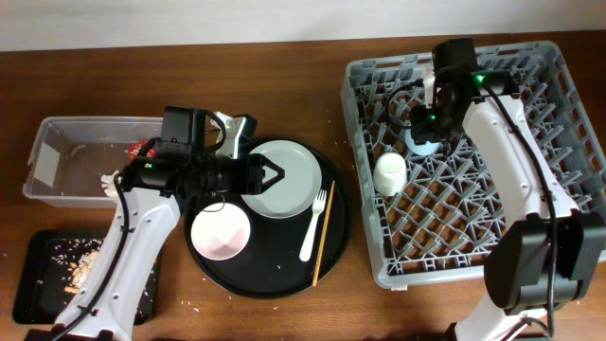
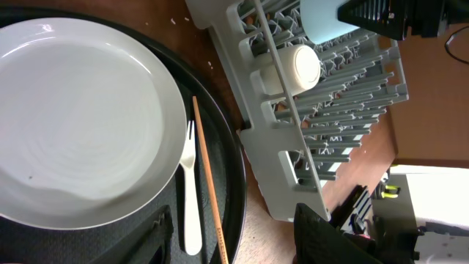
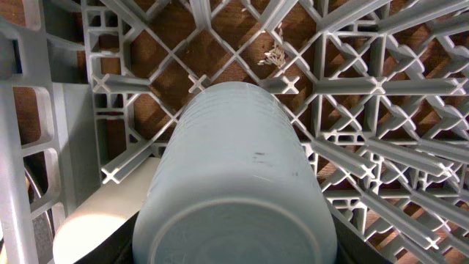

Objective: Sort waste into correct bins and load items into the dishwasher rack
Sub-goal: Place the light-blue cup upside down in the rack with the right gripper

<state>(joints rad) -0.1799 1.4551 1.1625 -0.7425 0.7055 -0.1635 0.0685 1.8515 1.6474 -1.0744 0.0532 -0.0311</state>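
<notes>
My right gripper [image 1: 423, 131] is shut on the light blue cup [image 3: 234, 169] and holds it bottom-up over the grey dishwasher rack [image 1: 559, 114], beside the cream cup [image 1: 390, 173] lying in the rack. My left gripper [image 2: 238, 242] is open and empty, well above the round black tray's middle. The grey-green plate [image 1: 295, 180], white fork [image 2: 190, 198] and chopstick [image 2: 209, 183] lie just ahead of it. The pinkish-white bowl [image 1: 221, 233] sits on the same tray. The clear tub [image 1: 57, 152] holds a red wrapper [image 1: 142, 149] and a white napkin [image 1: 112, 182].
The round black tray [image 1: 284, 277] sits mid-table, between the tub and the rack. A shallow black rectangular tray [image 1: 38, 275] with brownish food scraps [image 1: 80, 270] is at the front left. The rack's wall stands close to the round tray's right edge.
</notes>
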